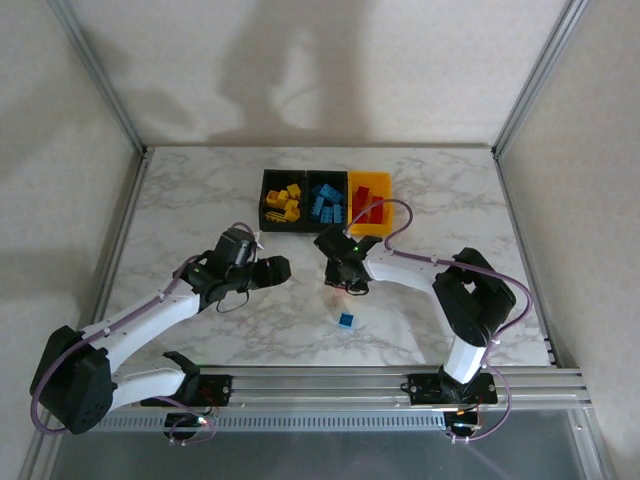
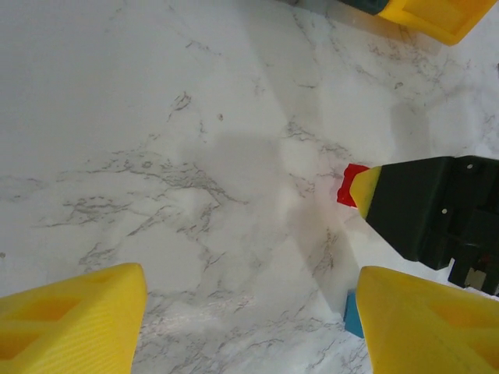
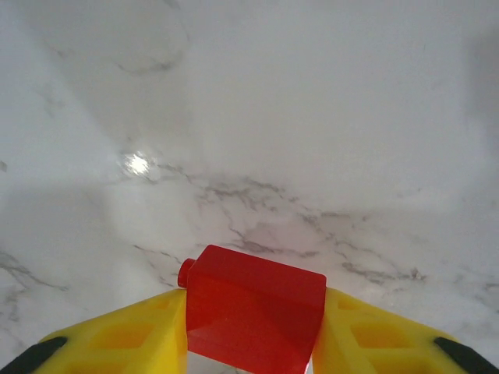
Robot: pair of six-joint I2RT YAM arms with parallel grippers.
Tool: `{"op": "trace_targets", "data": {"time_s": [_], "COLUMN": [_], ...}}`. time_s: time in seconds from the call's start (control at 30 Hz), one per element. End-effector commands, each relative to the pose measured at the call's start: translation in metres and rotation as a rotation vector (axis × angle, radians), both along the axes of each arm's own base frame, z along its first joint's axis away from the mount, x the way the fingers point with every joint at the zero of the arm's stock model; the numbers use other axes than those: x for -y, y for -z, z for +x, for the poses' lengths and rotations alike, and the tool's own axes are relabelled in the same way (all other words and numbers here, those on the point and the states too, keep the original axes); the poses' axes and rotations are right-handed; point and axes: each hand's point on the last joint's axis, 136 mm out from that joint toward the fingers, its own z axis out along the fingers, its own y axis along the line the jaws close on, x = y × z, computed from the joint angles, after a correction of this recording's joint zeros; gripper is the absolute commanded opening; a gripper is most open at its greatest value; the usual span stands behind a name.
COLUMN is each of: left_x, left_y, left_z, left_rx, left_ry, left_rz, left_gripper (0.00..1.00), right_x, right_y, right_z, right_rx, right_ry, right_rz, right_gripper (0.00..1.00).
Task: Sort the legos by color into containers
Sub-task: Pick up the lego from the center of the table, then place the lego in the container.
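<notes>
Red lego (image 3: 256, 308) clamped, poss. lifted; blue lego (image 1: 346, 320) loose nearby; containers (image 1: 370, 178) hold rest.

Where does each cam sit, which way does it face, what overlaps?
Top external: above and behind the left arm and right arm, looking down on the table and containers.
Left wrist: on the left arm, facing down at the table; own left tool open, right tool ahead.
Right wrist: on the right arm, facing down; own fingers closed on a red lego.
Shared: both wrist views catch that lego.
</notes>
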Motion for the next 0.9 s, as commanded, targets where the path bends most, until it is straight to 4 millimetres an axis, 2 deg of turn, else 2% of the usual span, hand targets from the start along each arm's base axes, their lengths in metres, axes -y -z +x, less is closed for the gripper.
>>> {"op": "trace_targets", "data": {"time_s": [0.0, 0.27, 0.3, 0.4, 0.57, 0.73, 0.87], "left_x": [0.01, 0.025, 0.027, 0.034, 0.043, 0.053, 0.059], "left_y": [-0.02, -0.031, -0.032, -0.037, -0.039, -0.049, -0.058], "left_z": [0.012, 0.025, 0.027, 0.034, 0.043, 0.055, 0.065], "left_rx": [0.047, 0.069, 0.073, 0.08, 0.083, 0.108, 0.128], "left_ry": [-0.013, -0.015, -0.016, -0.016, -0.013, -0.027, -0.031], "left_rz": [-0.041, -0.065, -0.068, -0.076, -0.068, -0.099, -0.105], "left_gripper": [0.71, 0.71, 0.71, 0.71, 0.71, 0.71, 0.71], "right_x": [0.012, 0.036, 0.048, 0.062, 0.078, 0.079, 0.077], "right_y": [-0.032, -0.069, -0.074, -0.084, -0.1, -0.106, -0.097], "right_z": [0.023, 0.062, 0.073, 0.094, 0.134, 0.176, 0.206], "right_rx": [0.087, 0.188, 0.201, 0.231, 0.289, 0.318, 0.31], "right_ry": [0.007, 0.04, 0.07, 0.094, 0.132, 0.155, 0.166], "right_rz": [-0.014, -0.002, -0.001, -0.001, -0.01, 0.011, 0.011], "right_gripper": [0.39, 0.4, 0.4, 0.4, 0.4, 0.4, 0.4]}}
